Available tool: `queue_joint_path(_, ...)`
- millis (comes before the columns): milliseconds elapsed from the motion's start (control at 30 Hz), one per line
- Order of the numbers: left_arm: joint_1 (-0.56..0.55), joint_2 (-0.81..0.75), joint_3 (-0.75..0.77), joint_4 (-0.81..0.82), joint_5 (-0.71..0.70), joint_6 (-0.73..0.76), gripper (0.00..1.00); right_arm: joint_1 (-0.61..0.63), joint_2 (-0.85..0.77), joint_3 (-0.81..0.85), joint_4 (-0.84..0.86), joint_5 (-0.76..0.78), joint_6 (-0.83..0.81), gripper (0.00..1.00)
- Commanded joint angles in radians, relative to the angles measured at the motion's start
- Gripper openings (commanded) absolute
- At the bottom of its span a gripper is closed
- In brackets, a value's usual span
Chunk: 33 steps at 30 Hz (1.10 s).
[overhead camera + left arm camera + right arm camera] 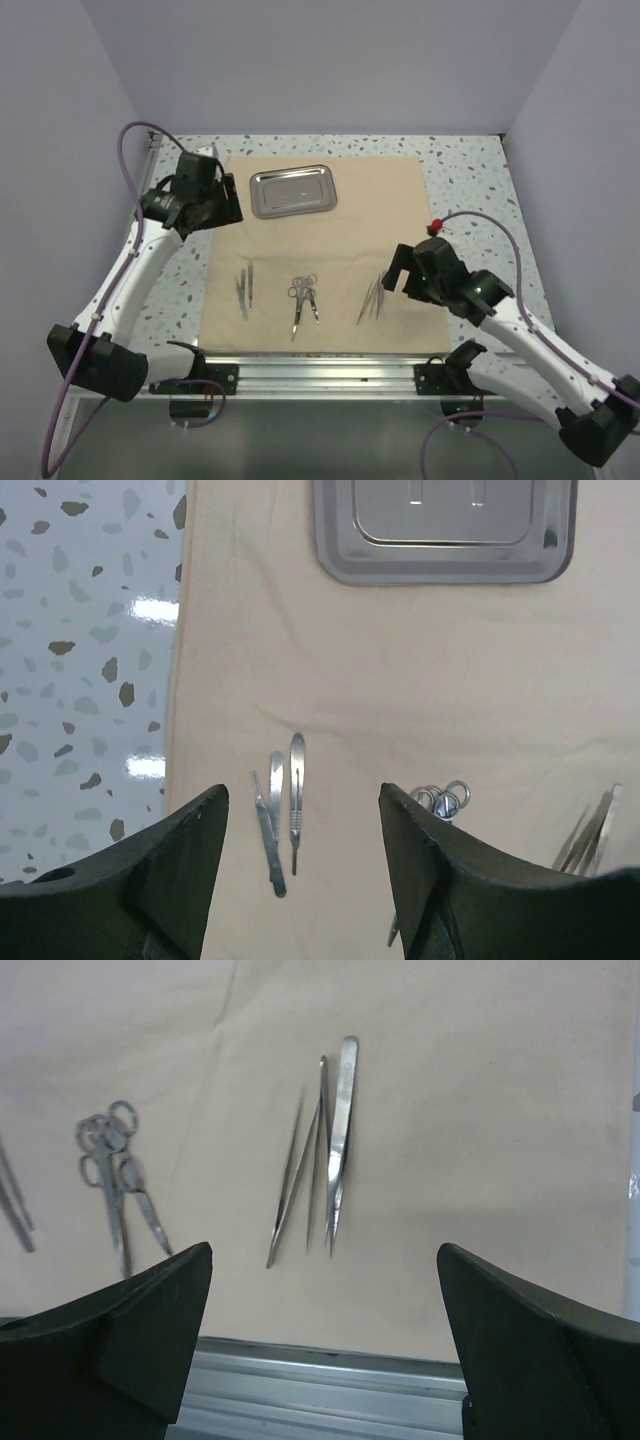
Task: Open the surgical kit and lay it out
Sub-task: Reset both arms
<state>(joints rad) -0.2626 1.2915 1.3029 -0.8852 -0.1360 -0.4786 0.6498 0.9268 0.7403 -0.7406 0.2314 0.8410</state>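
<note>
The beige cloth wrap [380, 210] lies unfolded flat on the table. The empty steel tray [292, 190] sits on its far part. On the near part lie three groups of instruments: thin flat handles [245, 288] at the left, scissors and forceps [303, 298] in the middle, tweezers [372, 297] at the right. My left gripper [222, 208] hovers open and empty over the cloth's left edge, left of the tray [445, 530]; its view shows the handles [280, 805] below. My right gripper [398, 268] hovers open and empty just right of the tweezers [325, 1150].
The speckled tabletop [470, 180] surrounds the cloth. An aluminium rail [320, 372] runs along the near edge and shows in the right wrist view [330, 1380]. Grey walls close the back and sides. The right arm's cable [500, 225] arcs over the right side.
</note>
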Motion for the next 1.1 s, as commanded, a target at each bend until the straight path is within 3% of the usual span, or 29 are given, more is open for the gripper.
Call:
queue_joint_path(0, -0.038, -0.09, 0.056, -0.112, -0.022, -0.057, 0.66, 0.005, -0.21, 0.025, -0.176, -0.023, 0.066, 0.99)
queue_joint_path(167, -0.099, -0.239, 0.007, -0.146, -0.016, -0.084, 0.67, 0.005, -0.552, 0.123, -0.373, -0.11, 0.083, 0.99)
queue_joint_path(300, -0.122, -0.389, -0.08, -0.095, 0.053, -0.077, 0.67, 0.004, -0.67, 0.283, -0.512, -0.109, 0.044, 0.99)
queue_joint_path(533, -0.121, -0.623, -0.203, 0.002, 0.165, -0.066, 0.67, 0.005, -0.781, 0.534, -0.715, -0.058, -0.013, 0.99)
queue_joint_path(800, -0.122, -0.73, -0.249, -0.083, 0.141, -0.08, 0.67, 0.004, -0.879, 0.556, -0.75, -0.027, 0.003, 0.99)
queue_joint_path(1033, -0.122, -0.729, -0.274, -0.124, 0.086, -0.063, 0.67, 0.007, -0.869, 0.547, -0.743, -0.009, -0.034, 0.99)
queue_joint_path(1067, -0.122, -0.716, -0.274, -0.136, 0.061, -0.069, 0.73, 0.005, -0.859, 0.55, -0.747, 0.015, -0.036, 0.99)
